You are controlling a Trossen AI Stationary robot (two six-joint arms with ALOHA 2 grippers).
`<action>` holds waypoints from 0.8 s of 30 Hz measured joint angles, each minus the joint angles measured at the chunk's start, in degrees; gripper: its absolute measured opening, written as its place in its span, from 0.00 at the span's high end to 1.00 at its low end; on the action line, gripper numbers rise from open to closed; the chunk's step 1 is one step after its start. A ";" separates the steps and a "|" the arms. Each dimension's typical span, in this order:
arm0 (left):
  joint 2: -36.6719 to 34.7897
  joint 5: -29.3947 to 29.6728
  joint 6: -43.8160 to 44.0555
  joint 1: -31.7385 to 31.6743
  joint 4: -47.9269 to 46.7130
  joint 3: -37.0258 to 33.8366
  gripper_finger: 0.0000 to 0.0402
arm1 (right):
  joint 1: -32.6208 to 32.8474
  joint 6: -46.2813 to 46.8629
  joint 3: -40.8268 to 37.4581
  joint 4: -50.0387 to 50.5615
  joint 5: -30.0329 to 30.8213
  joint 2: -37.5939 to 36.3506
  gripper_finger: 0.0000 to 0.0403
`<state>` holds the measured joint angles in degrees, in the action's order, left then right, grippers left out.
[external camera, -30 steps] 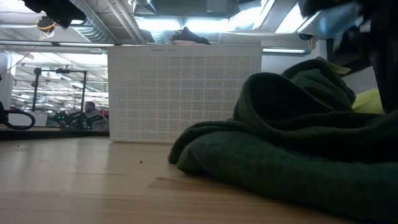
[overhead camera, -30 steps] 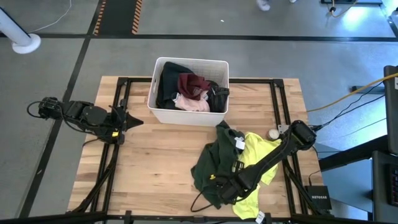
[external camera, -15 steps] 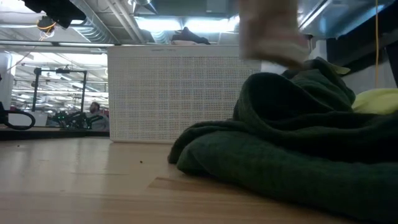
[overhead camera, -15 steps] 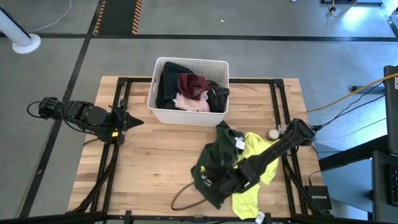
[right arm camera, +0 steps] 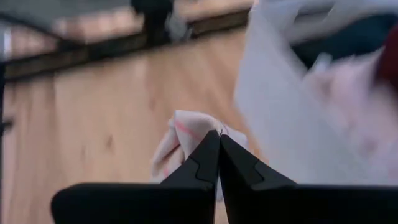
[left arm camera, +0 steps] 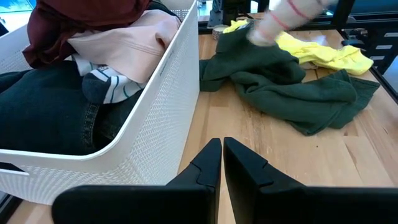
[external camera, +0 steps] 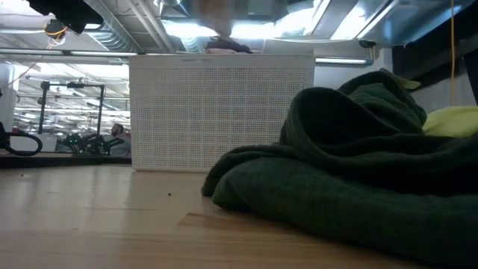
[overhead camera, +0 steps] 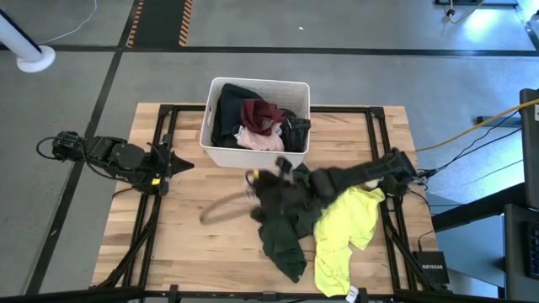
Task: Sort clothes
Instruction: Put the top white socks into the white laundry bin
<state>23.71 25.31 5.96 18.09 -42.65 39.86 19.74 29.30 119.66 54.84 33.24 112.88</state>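
Wooden worktop [overhead camera: 210, 252] carries the sorting job, seen from above with open floor beyond it. Nearest the front edge lie a dark green garment [overhead camera: 282, 227] and a neon yellow garment [overhead camera: 341, 231], touching and partly overlapping, not yet sorted. Above them the right claw [right arm camera: 218, 138] is clamped on a small pale cloth with a pink stripe [right arm camera: 180, 146], fingers pressed together, carrying it in mid-air near the bin wall; judged to be a transfer toward the bin. Farther back stands the white bin [overhead camera: 253, 156], holding black, maroon [overhead camera: 261, 114] and pale pink [left arm camera: 130, 46] clothes heaped to its rim. At the worktop's left edge the left claw [left arm camera: 221, 163] waits, fingers together on nothing, facing the bin's side.
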 joint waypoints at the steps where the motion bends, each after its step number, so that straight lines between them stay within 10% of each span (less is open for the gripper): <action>1: 0.01 -0.01 0.00 0.00 0.00 0.00 0.97 | -1.31 -1.90 0.43 -2.07 0.53 0.00 0.96; 14: 0.00 -0.01 0.00 0.00 -0.02 0.00 0.97 | -17.88 -15.85 -1.73 -33.20 -0.96 0.16 0.96; 24: 0.01 -0.01 -0.12 0.00 0.06 0.00 0.97 | -22.80 -16.69 -3.11 -30.62 -8.27 0.92 0.81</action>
<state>23.72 25.30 5.83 18.09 -42.59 39.86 -3.06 12.61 116.55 24.22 24.97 113.80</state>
